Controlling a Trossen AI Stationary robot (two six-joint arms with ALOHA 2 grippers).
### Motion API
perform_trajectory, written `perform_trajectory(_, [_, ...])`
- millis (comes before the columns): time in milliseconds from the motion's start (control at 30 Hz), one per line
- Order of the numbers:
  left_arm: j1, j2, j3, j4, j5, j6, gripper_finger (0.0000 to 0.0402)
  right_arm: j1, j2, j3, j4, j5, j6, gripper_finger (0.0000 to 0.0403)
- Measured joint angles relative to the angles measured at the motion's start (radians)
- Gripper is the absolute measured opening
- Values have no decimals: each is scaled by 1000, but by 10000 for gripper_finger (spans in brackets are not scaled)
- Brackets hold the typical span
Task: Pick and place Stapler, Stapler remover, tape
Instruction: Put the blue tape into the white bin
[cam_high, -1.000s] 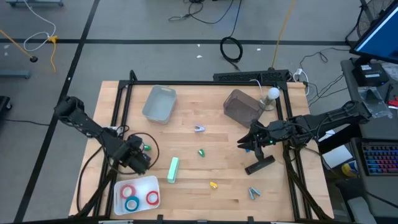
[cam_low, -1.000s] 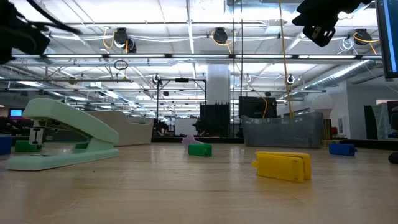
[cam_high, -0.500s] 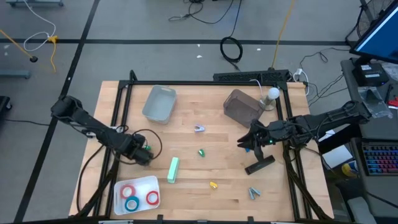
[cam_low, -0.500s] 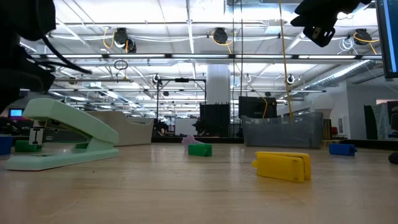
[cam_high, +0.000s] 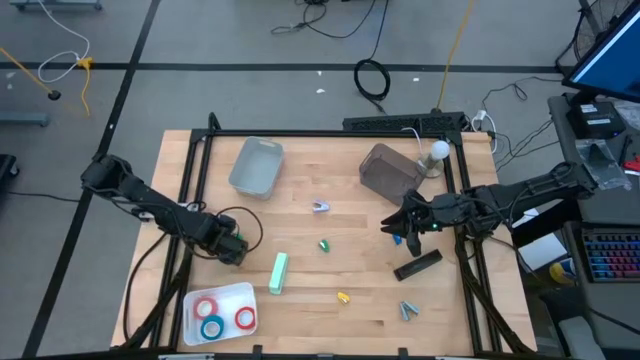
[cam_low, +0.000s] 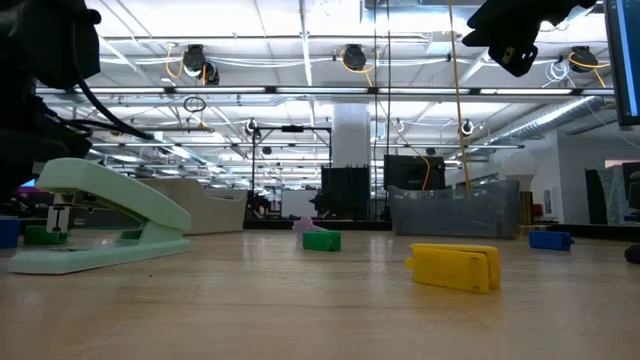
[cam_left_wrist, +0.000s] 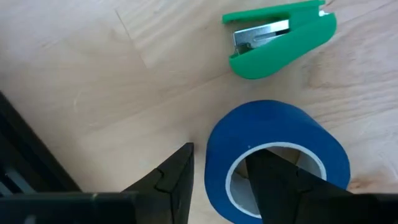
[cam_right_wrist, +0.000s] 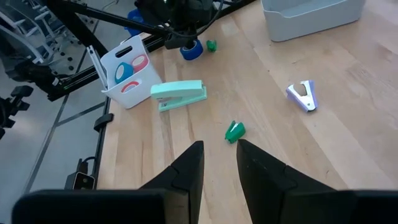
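A blue tape roll (cam_left_wrist: 273, 146) lies flat on the table beside a small green stapler (cam_left_wrist: 280, 37). My left gripper (cam_high: 230, 250) is open over the roll. One finger (cam_left_wrist: 273, 183) is in its white core, and the other (cam_left_wrist: 174, 180) is outside its wall with bare wood between. A white tray (cam_high: 192, 300) at the near left holds two red rolls (cam_high: 206, 306) and one blue roll (cam_high: 211, 328). The mint stapler (cam_high: 278, 272) lies right of the tray. The stapler remover (cam_high: 320, 206) lies mid-table. My right gripper (cam_high: 398, 230) is open and empty, high above the table's right side. My left gripper points down at the blue roll, straddling its wall (cam_left_wrist: 217, 158) with one finger in the core and one outside. The roll lies flat on the table. I cannot tell whether the inner finger touches it.
A grey bin (cam_high: 256, 166) and a dark clear bin (cam_high: 388, 172) stand at the far side. A black stapler (cam_high: 418, 265), a small green stapler (cam_high: 324, 244), a yellow one (cam_high: 343, 297) and a silver remover (cam_high: 407, 310) lie on the table.
My left gripper has moved a little toward the far edge, away from the tray, and has come down over the blue tape roll.
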Motion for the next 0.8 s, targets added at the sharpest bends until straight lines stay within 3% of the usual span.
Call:
perform_trajectory(133, [0,0,0,0,-2,27,124,0,0,0,0,0,0,89])
perform_trajectory(333, [-1,0,1,13,-7,46,42,0,0,0,0,0,0,89])
perform_trajectory(600, [-1,1,25,-19,-19,59,39,0,0,0,0,0,0,89])
perform_trajectory(800, [-1,1,134,-187,-56,56,47,0,0,0,0,0,0,89])
